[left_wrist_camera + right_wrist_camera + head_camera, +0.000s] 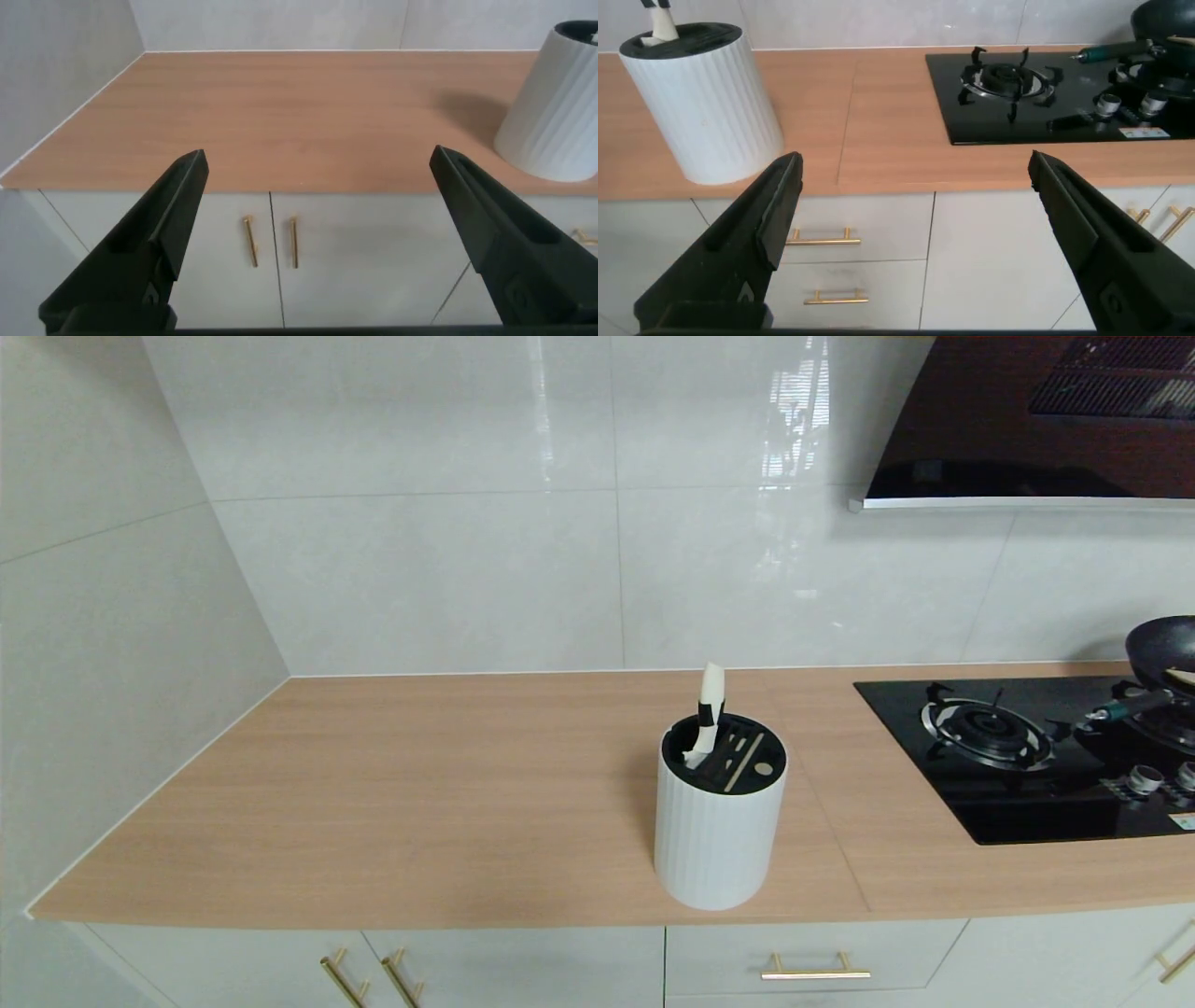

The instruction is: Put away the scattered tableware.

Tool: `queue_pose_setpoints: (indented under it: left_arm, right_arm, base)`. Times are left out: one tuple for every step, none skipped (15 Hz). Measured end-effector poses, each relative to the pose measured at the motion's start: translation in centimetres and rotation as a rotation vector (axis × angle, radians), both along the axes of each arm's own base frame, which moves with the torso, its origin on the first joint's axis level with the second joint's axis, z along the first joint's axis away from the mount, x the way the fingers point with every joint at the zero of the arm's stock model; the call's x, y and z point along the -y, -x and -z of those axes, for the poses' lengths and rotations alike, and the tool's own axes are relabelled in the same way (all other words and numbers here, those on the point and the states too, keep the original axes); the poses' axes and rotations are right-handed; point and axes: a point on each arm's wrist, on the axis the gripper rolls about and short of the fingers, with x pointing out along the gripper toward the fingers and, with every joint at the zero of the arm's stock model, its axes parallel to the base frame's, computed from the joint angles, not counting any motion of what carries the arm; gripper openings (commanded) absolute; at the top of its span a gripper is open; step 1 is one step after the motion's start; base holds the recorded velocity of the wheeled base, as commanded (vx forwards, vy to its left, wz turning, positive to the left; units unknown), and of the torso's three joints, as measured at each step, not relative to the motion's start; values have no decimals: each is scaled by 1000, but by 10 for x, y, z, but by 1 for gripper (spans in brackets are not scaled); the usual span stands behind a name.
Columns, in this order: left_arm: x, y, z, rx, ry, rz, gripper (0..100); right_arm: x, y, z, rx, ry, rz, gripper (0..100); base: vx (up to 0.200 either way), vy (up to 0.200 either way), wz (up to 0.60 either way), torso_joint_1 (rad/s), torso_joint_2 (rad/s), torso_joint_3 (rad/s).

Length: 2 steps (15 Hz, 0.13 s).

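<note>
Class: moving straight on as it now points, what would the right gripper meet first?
The right gripper would probably meet the tiled wall behind the wooden countertop; depth is unclear.

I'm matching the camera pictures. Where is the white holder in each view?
Head: centre-right, holder at counter's front edge, left of stove.
Left wrist: holder on counter, cut off at picture's edge.
Right wrist: holder on counter, across the seam from stove.
Shared landmark: counter's front edge.
</note>
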Motion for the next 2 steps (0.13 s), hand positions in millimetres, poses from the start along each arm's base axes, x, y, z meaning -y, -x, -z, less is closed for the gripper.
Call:
queue_pose_setpoints:
  left_arm:
    - [0,0,0,0,0,-1,100]
    - [0,0,0,0,0,-1,100]
  right_arm:
    - [0,0,0,0,1,0,100]
    - [0,0,0,0,1,0,100]
  base:
    - [0,0,0,0,0,0]
    - [0,0,0,0,0,0]
